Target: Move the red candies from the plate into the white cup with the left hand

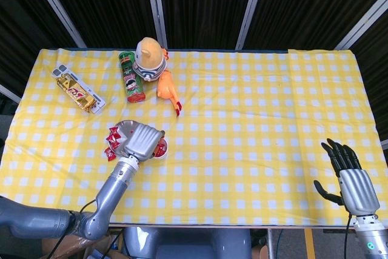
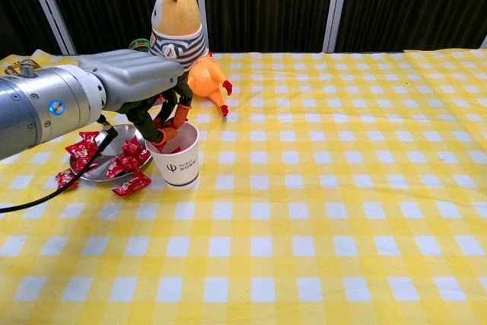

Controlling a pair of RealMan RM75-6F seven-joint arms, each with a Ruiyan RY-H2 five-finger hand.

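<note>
My left hand [image 1: 144, 141] [image 2: 137, 81] hovers over the white cup [image 1: 162, 150] [image 2: 176, 164], fingers curled down into its mouth. Something red, seemingly a red candy [image 2: 165, 139], shows between the fingertips at the rim. To the left of the cup stands the metal plate [image 1: 123, 127] [image 2: 97, 173] with several red candies [image 1: 112, 134] [image 2: 124, 165]. Two more candies [image 2: 131, 184] lie on the cloth beside the plate. My right hand [image 1: 348, 174] stays at the table's near right edge, fingers spread and holding nothing.
A green chip can [image 1: 131, 77], a striped plush toy [image 1: 150, 57] [image 2: 176, 24] and an orange rubber chicken [image 1: 168, 89] [image 2: 208, 78] stand behind the cup. A gold snack pack [image 1: 77, 92] lies at the far left.
</note>
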